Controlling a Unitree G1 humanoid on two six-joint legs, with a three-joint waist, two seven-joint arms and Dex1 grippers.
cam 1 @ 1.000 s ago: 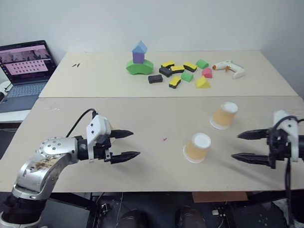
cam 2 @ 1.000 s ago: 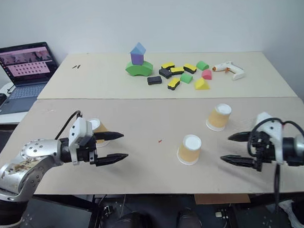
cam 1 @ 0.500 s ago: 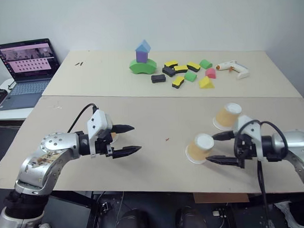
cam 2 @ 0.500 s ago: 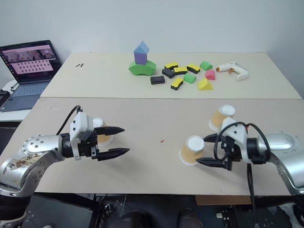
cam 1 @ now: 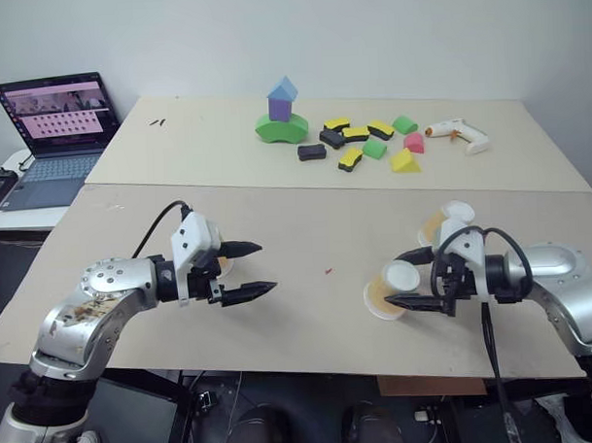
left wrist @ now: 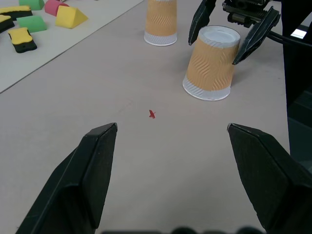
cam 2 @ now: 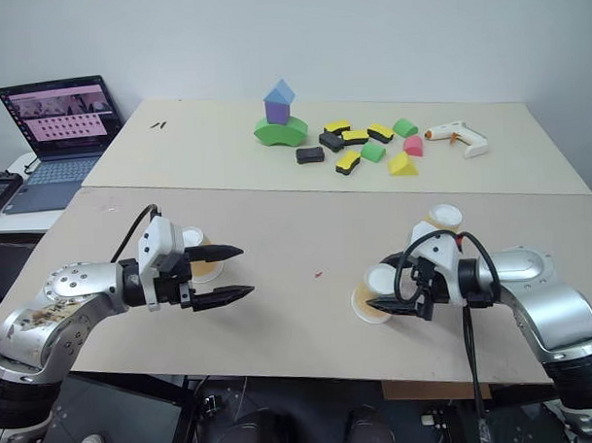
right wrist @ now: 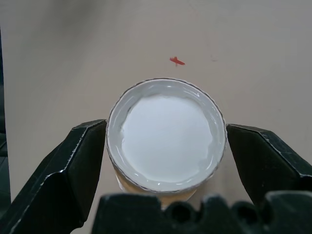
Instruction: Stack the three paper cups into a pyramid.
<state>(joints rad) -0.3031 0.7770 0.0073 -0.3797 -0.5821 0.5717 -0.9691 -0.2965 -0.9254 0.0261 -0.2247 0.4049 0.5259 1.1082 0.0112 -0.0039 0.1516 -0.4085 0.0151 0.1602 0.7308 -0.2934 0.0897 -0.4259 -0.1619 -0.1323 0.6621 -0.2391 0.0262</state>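
Three tan paper cups stand upside down on the near table [cam 1: 306,221]. The nearest cup [cam 1: 390,288] sits between the fingers of my right gripper [cam 1: 391,280]. That gripper is open, its fingertips [right wrist: 92,131] close against the cup's two sides, and the cup rests on the table. A second cup [cam 1: 451,216] stands just behind that gripper. The third cup [cam 2: 204,268] is partly hidden behind my left gripper [cam 1: 266,267], which hovers open and empty over the table.
On the far table are a green, purple and blue block tower [cam 1: 281,115], several loose foam blocks [cam 1: 366,146] and a white glue gun [cam 1: 456,133]. A laptop [cam 1: 52,133] stands at the left. A small red mark [cam 1: 328,272] lies between the grippers.
My right arm has swung in from the table's right edge until its fingers straddle the nearest cup, and they have narrowed a little. The left gripper has stayed put.
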